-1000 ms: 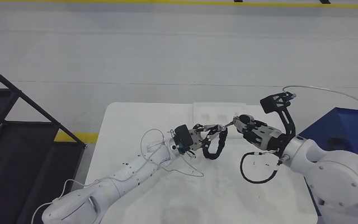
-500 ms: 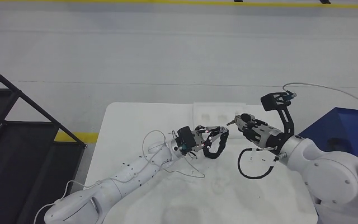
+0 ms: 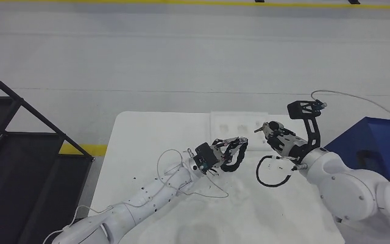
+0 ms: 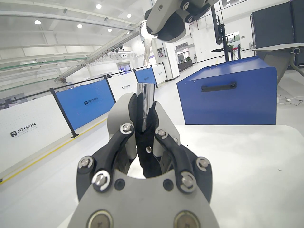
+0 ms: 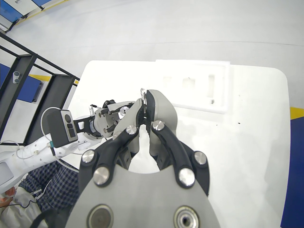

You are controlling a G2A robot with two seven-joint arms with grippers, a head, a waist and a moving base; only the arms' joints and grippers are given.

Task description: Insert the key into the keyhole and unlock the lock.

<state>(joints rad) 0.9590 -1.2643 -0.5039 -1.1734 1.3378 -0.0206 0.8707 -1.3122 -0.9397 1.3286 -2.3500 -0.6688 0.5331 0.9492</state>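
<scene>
Top view shows the white table [image 3: 152, 140] with a foam tray [image 3: 239, 122] at its far edge, the left gripper [image 4: 142, 117] clamped on the lock [image 4: 144, 96], and the right gripper [image 5: 144, 105] pinching the key [image 4: 147, 48] near the lock, not touching it.

You'll see the lock [image 4: 145, 105], a black cable loop with a chrome cylinder. The silver key [image 4: 146, 50] points blade-first at that cylinder's end, near but not touching.
</scene>
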